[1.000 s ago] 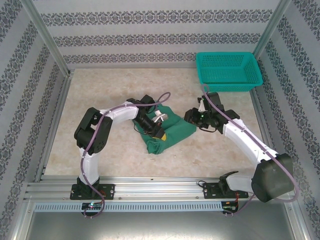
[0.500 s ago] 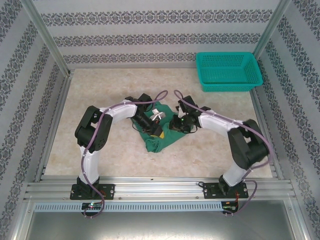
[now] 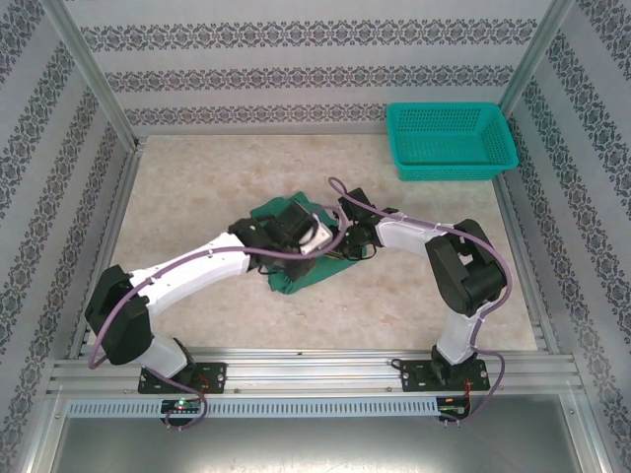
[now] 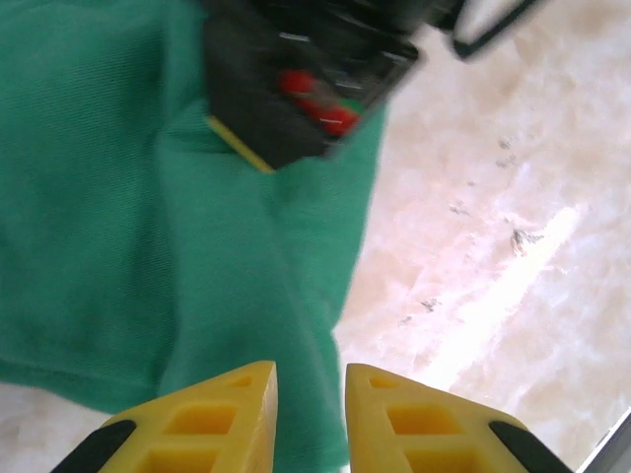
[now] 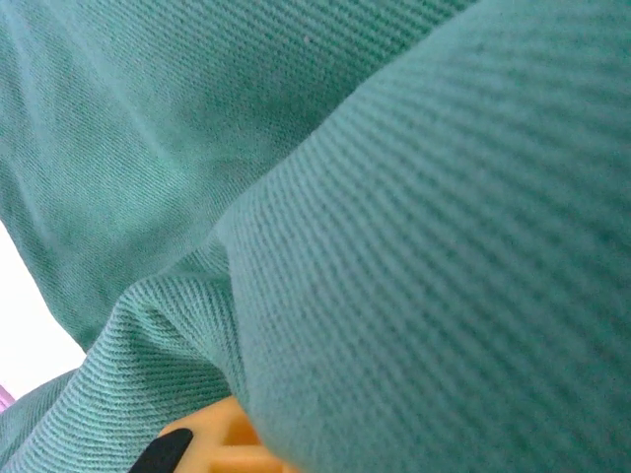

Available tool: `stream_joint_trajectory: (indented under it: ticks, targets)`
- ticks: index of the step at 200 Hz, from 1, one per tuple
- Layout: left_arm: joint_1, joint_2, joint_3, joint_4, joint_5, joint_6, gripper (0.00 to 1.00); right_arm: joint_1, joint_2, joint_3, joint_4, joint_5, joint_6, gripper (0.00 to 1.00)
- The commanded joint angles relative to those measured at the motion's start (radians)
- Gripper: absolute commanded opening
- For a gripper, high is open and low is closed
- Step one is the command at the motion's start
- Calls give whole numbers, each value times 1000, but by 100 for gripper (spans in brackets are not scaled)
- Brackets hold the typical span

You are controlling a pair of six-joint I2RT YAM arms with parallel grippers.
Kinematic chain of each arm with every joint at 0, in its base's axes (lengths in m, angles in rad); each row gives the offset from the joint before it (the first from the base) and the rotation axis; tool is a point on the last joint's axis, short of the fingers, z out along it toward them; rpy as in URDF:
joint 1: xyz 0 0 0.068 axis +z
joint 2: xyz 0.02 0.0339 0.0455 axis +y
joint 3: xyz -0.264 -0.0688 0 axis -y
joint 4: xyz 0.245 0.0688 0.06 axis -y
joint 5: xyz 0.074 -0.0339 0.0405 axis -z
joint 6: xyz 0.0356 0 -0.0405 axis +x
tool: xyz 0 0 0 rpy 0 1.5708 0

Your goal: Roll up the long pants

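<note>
Long pants (image 3: 291,279) lie bunched in a green heap near the middle of the worktop (image 3: 197,187), with both arms reaching over the heap. The worktop is a pale stone-patterned surface enclosed by patterned walls. A teal mesh basket (image 3: 451,140) stands at the far right corner, well apart from the cloth.

The left arm (image 3: 187,271) extends from the near left corner, raised above the worktop. The right arm (image 3: 444,256) folds back from its base and reaches leftward to the cloth.

The left end effector (image 4: 311,389) hangs above the near edge of the heap. Its two yellow fingers (image 4: 222,404) stand a narrow gap apart, with nothing clamped between them. The left wrist view shows green cloth and bare worktop below.

The right end effector (image 3: 345,244) rests on the cloth, just beside the left one. It is closed on a fold of the fabric. In the right wrist view, green twill (image 5: 394,246) lies over its yellow finger (image 5: 222,439).
</note>
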Motion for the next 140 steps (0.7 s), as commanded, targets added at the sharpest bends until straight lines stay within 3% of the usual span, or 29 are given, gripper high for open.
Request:
stream_joint_trajectory:
  ticks: [1,29,94,140]
  targets:
    - [-63,43,-42,28,-92,47,24,-12,54,-5,-28,49,14,5]
    - [-50,137,-57,33,-143,41,17,-21,39,-7,-34,54,8,5]
    - [164,240,-29,3,-148,-44,13,-34,43,-15,-51,58,-10,5]
    - [159,279,-56,74,-122,-80,12,-42,50,-43,-44,66,-8,4]
